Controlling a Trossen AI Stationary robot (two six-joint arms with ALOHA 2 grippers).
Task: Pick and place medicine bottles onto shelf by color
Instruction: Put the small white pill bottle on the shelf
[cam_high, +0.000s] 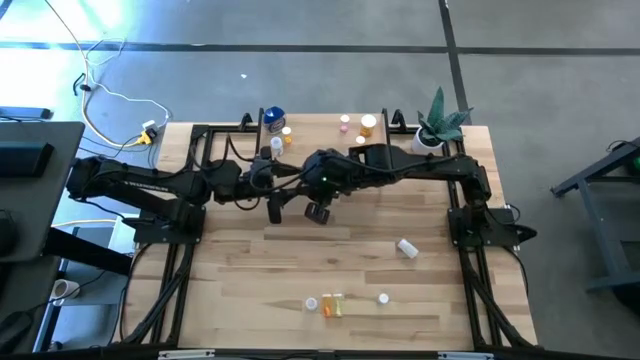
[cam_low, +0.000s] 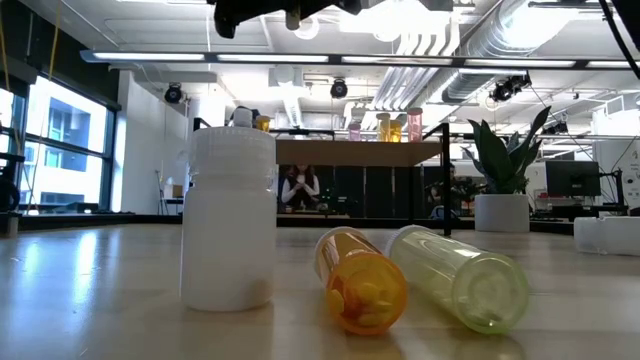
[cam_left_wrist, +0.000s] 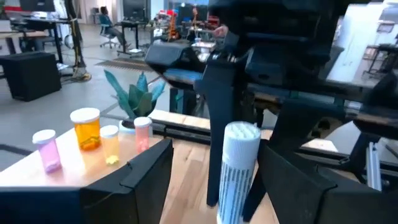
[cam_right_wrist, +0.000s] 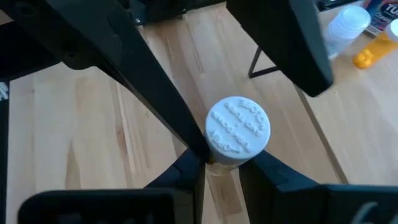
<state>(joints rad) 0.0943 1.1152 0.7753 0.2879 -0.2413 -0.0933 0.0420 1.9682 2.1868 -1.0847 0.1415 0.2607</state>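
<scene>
Above the table's middle, both pincers meet at one white-capped bottle (cam_right_wrist: 237, 132).

Left pincer (cam_left_wrist: 239, 180) has its fingers spread around this upright bottle, long axis vertical, cap up; right pincer (cam_right_wrist: 221, 163) is closed on it just below its cap. Along the table's far edge, the shelf (cam_high: 320, 128) carries about seven bottles: a blue-topped one (cam_high: 274, 117), two pink, two orange, two whitish. Four lie near the table's front edge: a white bottle (cam_low: 229, 215) upright, an orange bottle (cam_low: 362, 280) and a yellow-green bottle (cam_low: 460, 275) on their sides, bottoms toward the front edge, and a small white one (cam_high: 383, 298). Another white bottle (cam_high: 406, 248) lies toward the right edge.
</scene>
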